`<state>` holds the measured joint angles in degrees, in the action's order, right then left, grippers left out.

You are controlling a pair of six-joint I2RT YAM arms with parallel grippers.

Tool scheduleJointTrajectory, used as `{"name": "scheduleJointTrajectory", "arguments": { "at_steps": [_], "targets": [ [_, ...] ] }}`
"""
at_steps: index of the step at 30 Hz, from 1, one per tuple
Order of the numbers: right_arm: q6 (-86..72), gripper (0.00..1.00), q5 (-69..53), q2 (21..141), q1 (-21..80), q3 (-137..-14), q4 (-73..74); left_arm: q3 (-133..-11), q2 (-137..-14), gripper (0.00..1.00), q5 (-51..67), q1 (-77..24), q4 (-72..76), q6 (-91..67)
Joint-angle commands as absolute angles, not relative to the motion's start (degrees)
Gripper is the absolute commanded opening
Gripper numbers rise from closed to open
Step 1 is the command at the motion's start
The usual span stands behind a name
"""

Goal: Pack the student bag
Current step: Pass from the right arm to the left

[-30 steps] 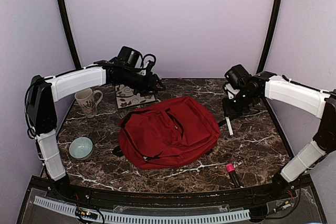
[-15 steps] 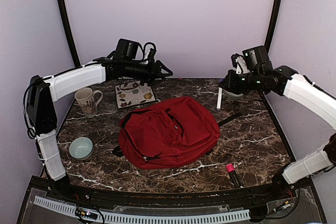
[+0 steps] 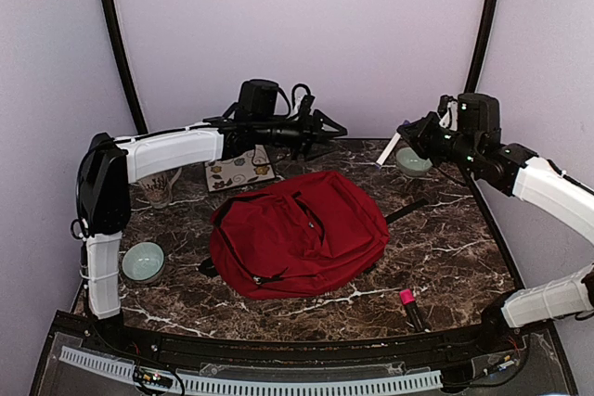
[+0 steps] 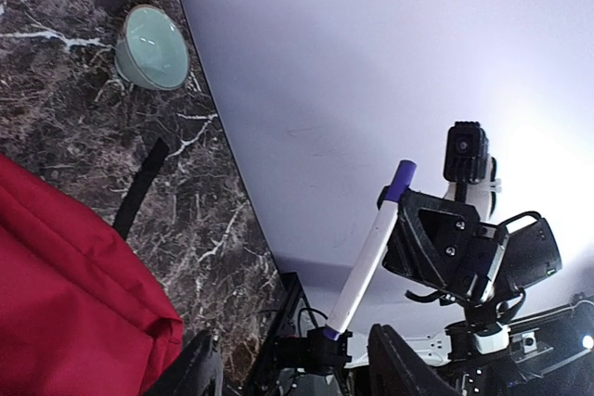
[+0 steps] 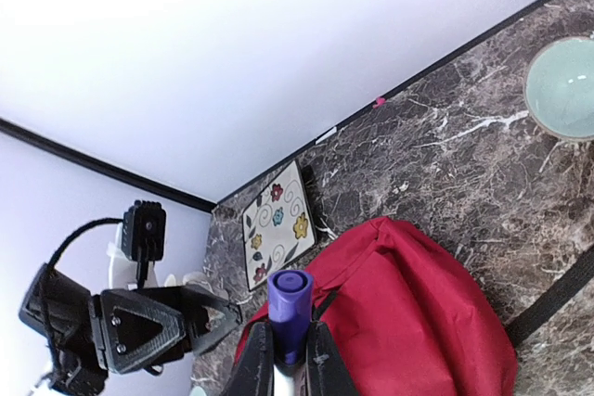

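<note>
Finds student bag [image 3: 297, 234] flat, long axis near-left to far-right. Finds left pincer [image 3: 332, 132] spread empty, right pincer [image 5: 288, 354] clamping marker [image 5: 289, 301].

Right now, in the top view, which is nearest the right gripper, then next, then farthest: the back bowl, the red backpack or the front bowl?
From the right gripper:
1. back bowl, just below it, back right.
2. red backpack, in the middle.
3. front bowl, near left.
</note>
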<state>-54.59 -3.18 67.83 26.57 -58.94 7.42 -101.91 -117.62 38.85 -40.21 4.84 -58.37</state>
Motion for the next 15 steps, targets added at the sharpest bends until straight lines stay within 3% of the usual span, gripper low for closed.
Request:
{"name": "scheduleJointTrajectory", "arguments": {
  "at_steps": [1, 9, 10, 15],
  "targets": [
    [-61.42, 0.0, -2.33, 65.36, 24.73, -56.53, -0.09, -106.33, -118.69, 0.57, 45.13, -40.65, 10.63, -65.22],
    [-61.42, 0.0, -2.33, 67.8, 24.15, -56.95, -3.98, -109.61, -122.34, 0.56, 50.4, -41.93, 9.69, -77.56],
    [-66.87, 0.0, -2.05, 67.97, 24.17, -56.73, -4.76, -109.57, -122.56, 0.56, 50.7, -42.06, 10.03, -79.46],
    [-70.41, 0.0, -4.24, 69.22, 24.17, -56.28, -7.34, -105.47, -123.25, 0.56, 49.85, -43.22, 23.51, -94.94]
  ]
}}
